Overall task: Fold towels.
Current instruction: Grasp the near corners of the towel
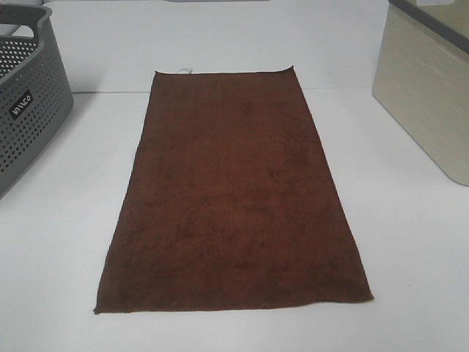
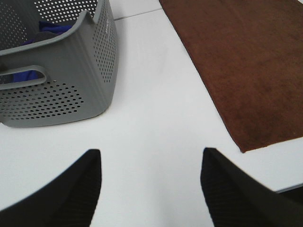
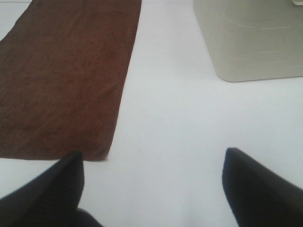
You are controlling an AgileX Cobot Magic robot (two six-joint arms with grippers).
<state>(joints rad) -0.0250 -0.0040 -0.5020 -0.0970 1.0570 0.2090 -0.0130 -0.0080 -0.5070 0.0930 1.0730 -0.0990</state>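
Hovering near the front edge of the white bench, the left gripper has its two black fingers spread wide apart over bare surface. It holds nothing, and the front left corner of the towel is close by. The right gripper is likewise spread apart and empty, just off the towel's front right corner. Neither arm shows in the high camera view.

One dark reddish-brown terry towel lies flat and fully open down the middle of the bench, one short edge toward the front and the other toward the back. No crease or doubled layer shows. A small white tag peeks out at the far short edge.

A grey perforated basket stands at the left edge toward the far left corner, with blue cloth inside. A cream open bin stands at the right edge toward the far right corner.

Judging by this, the folding has not begun. Every fold is left to do, and neither claw touches the cloth yet.
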